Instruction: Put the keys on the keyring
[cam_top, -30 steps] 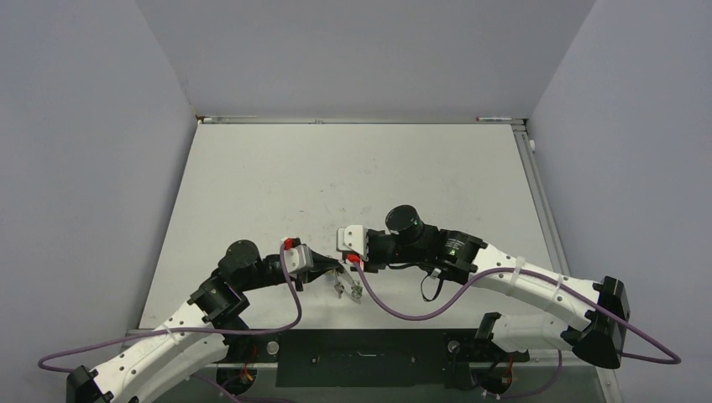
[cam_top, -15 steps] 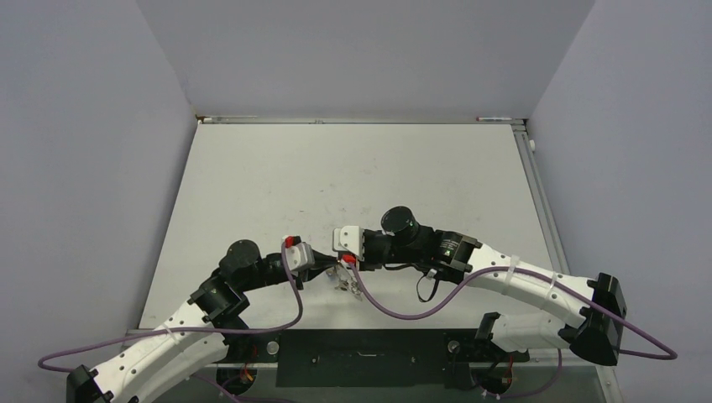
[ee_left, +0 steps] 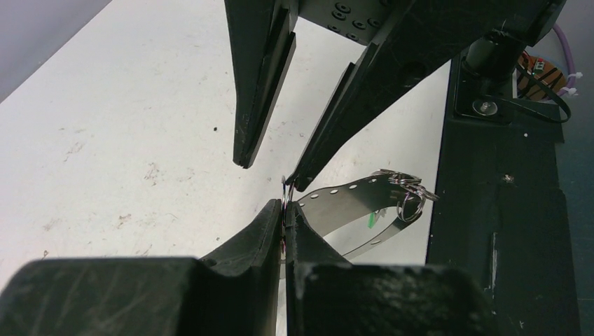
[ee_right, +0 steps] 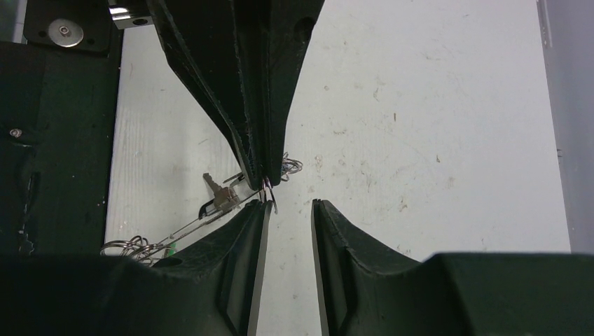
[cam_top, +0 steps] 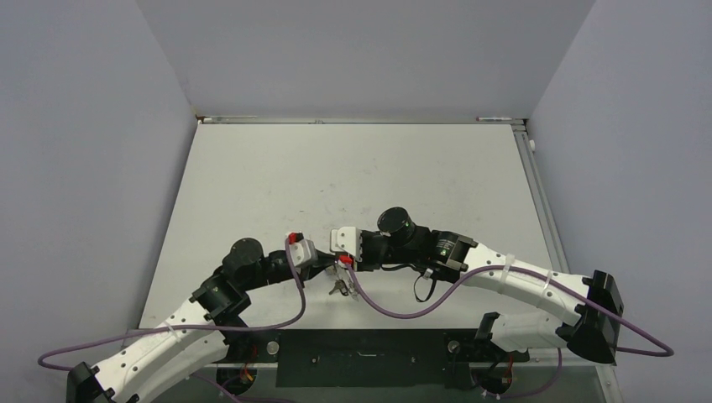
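Observation:
My left gripper (ee_left: 284, 206) is shut on one end of the keyring (ee_left: 350, 199), a thin grey metal loop with a small ring at the grip point. The loop hangs away from the fingers, with several small split rings (ee_left: 410, 192) and a green bit on its far end. In the right wrist view a silver key with a black head (ee_right: 217, 196) hangs by the keyring (ee_right: 189, 222). My right gripper (ee_right: 288, 203) is open, tip to tip with the left gripper (ee_right: 263, 183), its left finger touching the small ring. From above, the keys (cam_top: 338, 288) dangle below both grippers.
The black base plate (cam_top: 369, 357) lies along the near table edge, just beside the hanging keyring. Purple cables (cam_top: 395, 312) loop from both wrists. The white tabletop (cam_top: 353, 176) stretches to the far wall.
My right gripper is still at the left gripper's tips. The left wrist has hardly moved, and the hanging keys are in about the same place.

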Tool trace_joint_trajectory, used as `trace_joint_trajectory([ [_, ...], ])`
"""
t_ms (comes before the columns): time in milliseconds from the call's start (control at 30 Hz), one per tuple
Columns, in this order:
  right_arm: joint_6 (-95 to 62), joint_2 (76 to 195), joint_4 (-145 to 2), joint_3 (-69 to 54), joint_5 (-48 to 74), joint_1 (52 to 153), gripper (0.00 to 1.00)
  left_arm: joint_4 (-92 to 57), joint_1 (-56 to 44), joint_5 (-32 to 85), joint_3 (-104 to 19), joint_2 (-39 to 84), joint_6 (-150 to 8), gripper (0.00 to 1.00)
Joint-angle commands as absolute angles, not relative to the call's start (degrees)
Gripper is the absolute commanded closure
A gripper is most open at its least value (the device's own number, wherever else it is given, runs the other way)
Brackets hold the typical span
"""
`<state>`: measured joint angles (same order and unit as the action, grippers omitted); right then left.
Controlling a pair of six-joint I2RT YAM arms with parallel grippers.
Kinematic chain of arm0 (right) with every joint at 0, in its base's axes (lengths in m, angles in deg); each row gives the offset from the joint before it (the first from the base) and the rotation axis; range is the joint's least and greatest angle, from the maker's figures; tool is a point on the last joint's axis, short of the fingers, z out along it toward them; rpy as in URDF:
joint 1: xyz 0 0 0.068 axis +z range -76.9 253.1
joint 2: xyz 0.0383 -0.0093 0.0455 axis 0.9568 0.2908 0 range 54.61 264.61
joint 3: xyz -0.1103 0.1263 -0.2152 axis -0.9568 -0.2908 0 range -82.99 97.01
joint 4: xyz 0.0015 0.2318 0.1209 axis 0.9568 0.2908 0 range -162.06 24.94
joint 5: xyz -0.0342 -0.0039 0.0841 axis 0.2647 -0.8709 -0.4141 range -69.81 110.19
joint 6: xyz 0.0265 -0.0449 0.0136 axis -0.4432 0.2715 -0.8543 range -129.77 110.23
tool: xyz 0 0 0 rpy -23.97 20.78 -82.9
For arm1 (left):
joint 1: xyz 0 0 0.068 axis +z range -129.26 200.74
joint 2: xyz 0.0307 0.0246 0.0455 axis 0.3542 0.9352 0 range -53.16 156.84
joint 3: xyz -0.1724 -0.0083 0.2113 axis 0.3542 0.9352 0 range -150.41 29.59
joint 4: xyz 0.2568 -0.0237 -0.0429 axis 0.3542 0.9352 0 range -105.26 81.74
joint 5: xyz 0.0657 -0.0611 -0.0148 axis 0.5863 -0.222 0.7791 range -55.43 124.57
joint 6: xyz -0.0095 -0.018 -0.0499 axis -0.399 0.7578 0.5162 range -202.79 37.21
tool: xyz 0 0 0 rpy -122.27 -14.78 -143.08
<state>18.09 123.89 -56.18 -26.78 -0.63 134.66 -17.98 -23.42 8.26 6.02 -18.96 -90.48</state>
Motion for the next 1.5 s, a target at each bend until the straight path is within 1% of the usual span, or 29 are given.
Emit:
trace_joint_trajectory([
  [0, 17.6, 125.3, -61.7, -26.5, -4.5, 136.3, 0.69, -23.3, -23.8, 10.2, 1.7, -18.7, -89.3, 1.00],
  [267, 17.7, 125.5, -62.2, -26.6, -3.7, 136.4, 0.68, -21.6, -23.7, 11.9, 0.2, -16.5, -87.9, 1.00],
  [433, 18.0, 125.9, -62.3, -26.6, -1.5, 136.7, 0.65, -19.8, -23.7, 12.1, -1.3, -14.5, -87.8, 1.00],
  [700, 18.3, 126.4, -62.4, -26.7, -1.1, 136.8, 0.66, -19.1, -23.7, 12.9, -1.8, -14.0, -87.6, 1.00],
  [900, 18.4, 127.4, -61.6, -26.3, -0.7, 136.8, 0.68, -19.1, -23.7, 13.0, -1.4, -14.4, -88.4, 1.00],
  [1167, 17.4, 121.6, -64.3, -29.5, 4.2, 136.8, 0.61, -18.0, -23.7, 14.7, -1.9, -14.0, -89.2, 1.00],
  [1467, 16.3, 120.0, -63.8, -29.2, 8.2, 138.4, 0.58, -17.5, -23.7, 15.7, -2.1, -13.9, -89.3, 1.00],
])
